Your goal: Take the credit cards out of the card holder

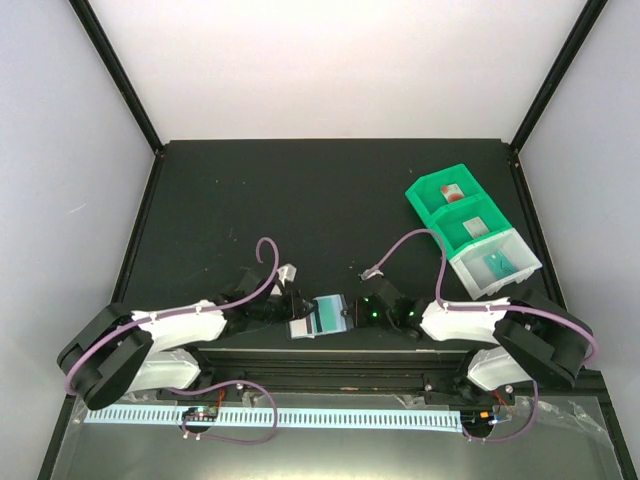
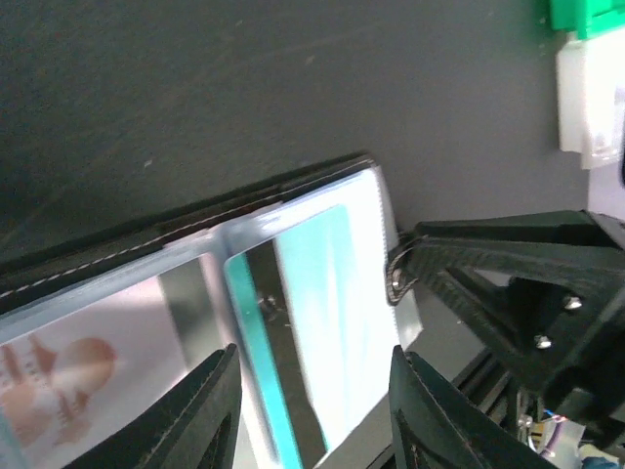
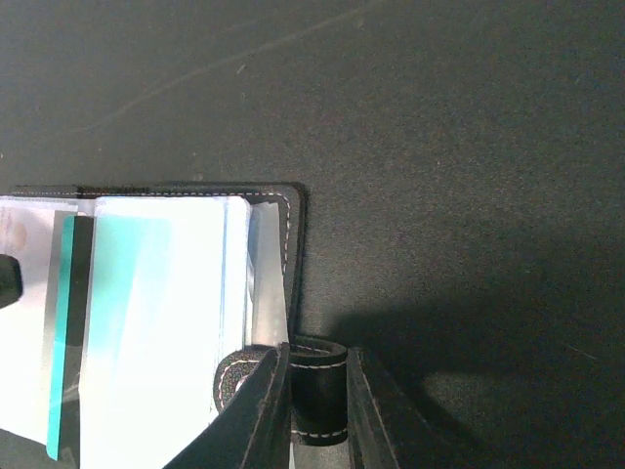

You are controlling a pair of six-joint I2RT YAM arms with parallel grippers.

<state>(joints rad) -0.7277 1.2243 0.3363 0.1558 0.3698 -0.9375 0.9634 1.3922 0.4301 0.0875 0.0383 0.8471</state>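
card holder lies open, bottom centre, at the near edge of the table, bare dark top above it | bin trays end to end, upper right | my left gripper is spread wide, straddling the teal card in its pale sleeve | my right gripper is pinched tight on the clasp tab

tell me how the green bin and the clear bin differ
The green bin is opaque with two compartments; the clear bin is see-through with one. The green bin lies farther from the arms, the clear bin nearer. The clear bin holds a teal card; the green bin's far compartment holds a reddish item. Both sit end to end on the right.
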